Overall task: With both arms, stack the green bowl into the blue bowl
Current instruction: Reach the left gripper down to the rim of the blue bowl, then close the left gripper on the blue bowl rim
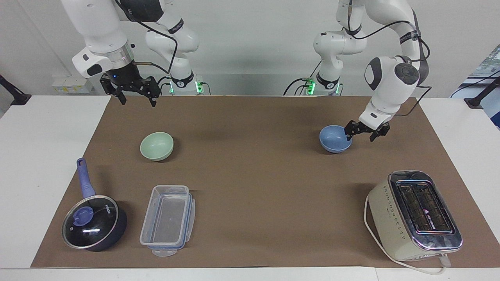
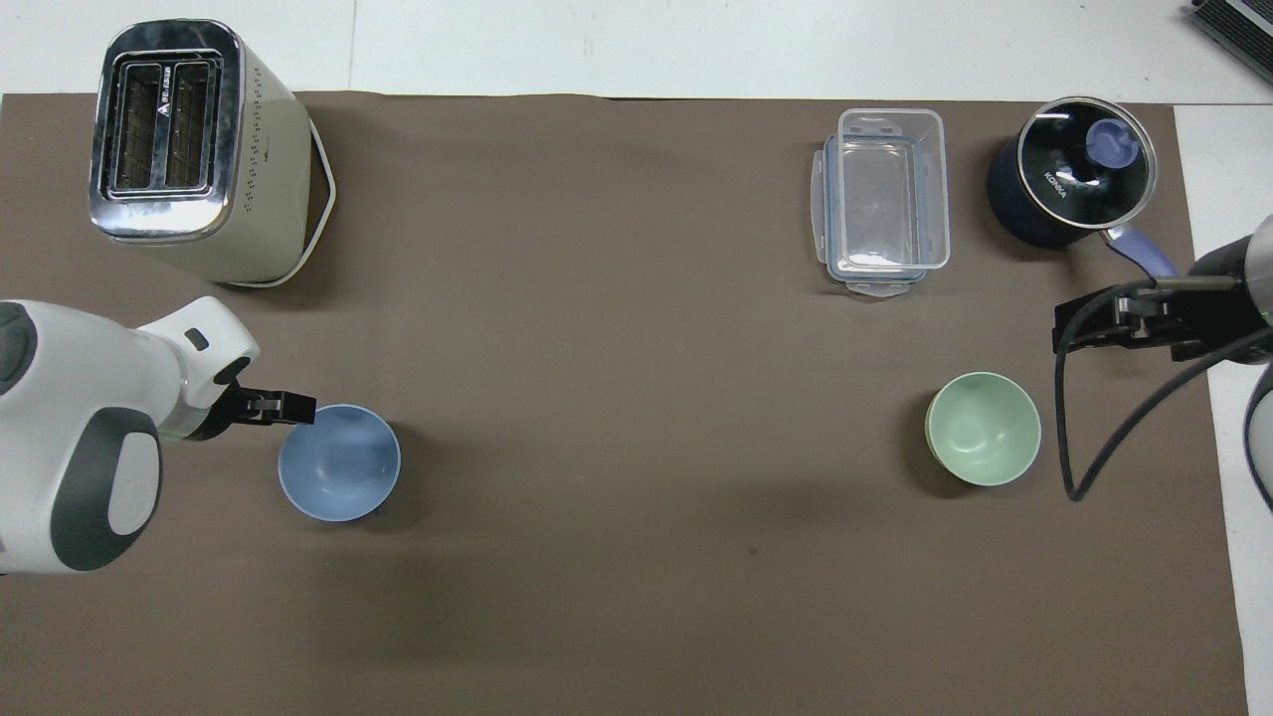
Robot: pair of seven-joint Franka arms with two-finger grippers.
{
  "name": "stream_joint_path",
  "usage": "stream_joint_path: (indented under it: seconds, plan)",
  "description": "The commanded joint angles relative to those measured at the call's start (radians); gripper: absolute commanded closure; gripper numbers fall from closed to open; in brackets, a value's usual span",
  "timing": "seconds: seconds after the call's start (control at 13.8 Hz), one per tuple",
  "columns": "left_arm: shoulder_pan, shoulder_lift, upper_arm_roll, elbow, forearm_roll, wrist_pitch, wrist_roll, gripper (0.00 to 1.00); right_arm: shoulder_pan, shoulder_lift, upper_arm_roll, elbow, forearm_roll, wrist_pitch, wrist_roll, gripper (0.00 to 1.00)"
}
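Note:
The blue bowl (image 1: 334,139) stands upright on the brown mat toward the left arm's end; it also shows in the overhead view (image 2: 338,463). My left gripper (image 1: 361,134) is open, at or just over the bowl's rim on the side toward the left arm's end of the table, one finger at or just over the rim edge; it shows in the overhead view too (image 2: 288,406). I cannot tell if it touches. The green bowl (image 1: 156,146) stands upright toward the right arm's end (image 2: 983,429). My right gripper (image 1: 136,98) is open and empty, held high over the mat toward the right arm's end.
A cream toaster (image 1: 414,214) stands farther from the robots than the blue bowl. A clear plastic container (image 1: 168,218) and a dark blue lidded saucepan (image 1: 91,223) lie farther from the robots than the green bowl.

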State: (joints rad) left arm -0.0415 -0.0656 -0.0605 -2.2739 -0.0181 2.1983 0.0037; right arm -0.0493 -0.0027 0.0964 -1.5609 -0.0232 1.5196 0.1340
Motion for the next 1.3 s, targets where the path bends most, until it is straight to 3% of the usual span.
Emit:
stream_joint_path:
  seconds: [0.0, 0.36, 0.43, 0.51, 0.58, 1.09, 1.23]
  plan:
    - [-0.040, -0.031, 0.011, -0.119, -0.011, 0.128, -0.059, 0.00, -0.023, -0.013, 0.003, -0.014, 0.025, -0.004, -0.037, 0.00]
    - [-0.046, 0.009, 0.011, -0.186, -0.011, 0.236, -0.070, 0.00, -0.023, -0.013, 0.003, -0.014, 0.025, -0.004, -0.037, 0.00]
    - [-0.044, 0.012, 0.011, -0.190, -0.011, 0.239, -0.077, 0.35, -0.023, -0.013, 0.003, -0.014, 0.025, -0.004, -0.037, 0.00]
    - [-0.044, 0.012, 0.011, -0.190, -0.011, 0.236, -0.077, 0.84, -0.023, -0.013, 0.003, -0.014, 0.025, -0.004, -0.037, 0.00]
    - [-0.041, 0.013, 0.011, -0.187, -0.011, 0.233, -0.079, 1.00, -0.023, -0.013, 0.003, -0.014, 0.025, -0.004, -0.037, 0.00]
    - [-0.025, 0.026, 0.016, -0.150, -0.011, 0.216, -0.061, 1.00, -0.023, -0.014, 0.003, -0.014, 0.025, -0.004, -0.037, 0.00]
    - [-0.008, 0.018, 0.016, -0.101, -0.010, 0.145, -0.059, 1.00, -0.023, -0.013, 0.003, -0.014, 0.025, -0.002, -0.037, 0.00]
